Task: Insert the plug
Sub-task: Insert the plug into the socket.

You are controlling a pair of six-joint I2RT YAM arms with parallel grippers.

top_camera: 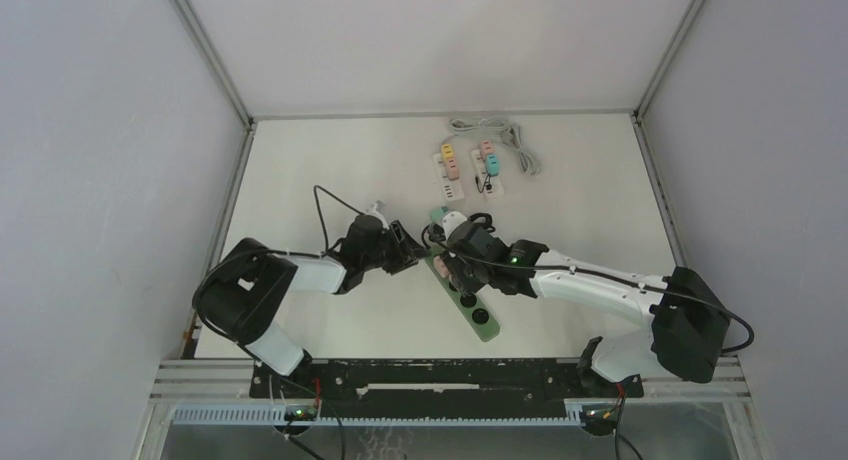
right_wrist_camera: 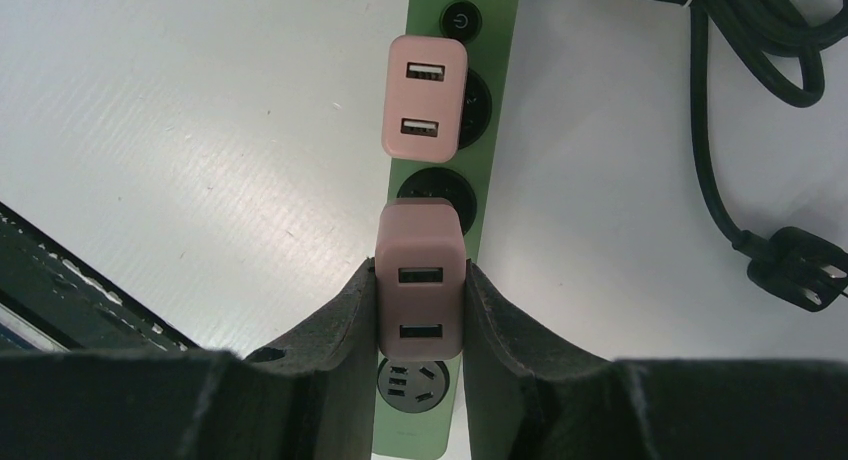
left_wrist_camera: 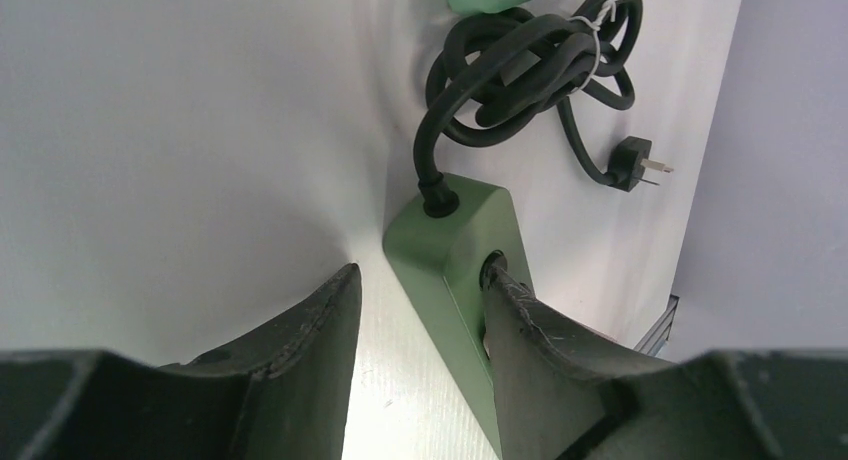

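Lying aslant on the counter (top_camera: 330,170), the green power strip (right_wrist_camera: 503,160) is met at its cord end by the left arm's fingers (left_wrist_camera: 300,350), partly open. Its long axis is shared by the right arm's fingers (right_wrist_camera: 330,330), in which 1 pink plug (right_wrist_camera: 420,280) is clamped just over the strip. No writing is seen, only a power symbol (right_wrist_camera: 458,21).

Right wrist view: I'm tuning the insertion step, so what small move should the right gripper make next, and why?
Probably ease straight down. The right gripper is shut on a pink charger lined up over the green power strip, with a second charger sitting on the strip farther along. Whether the held one's prongs have entered is hidden.
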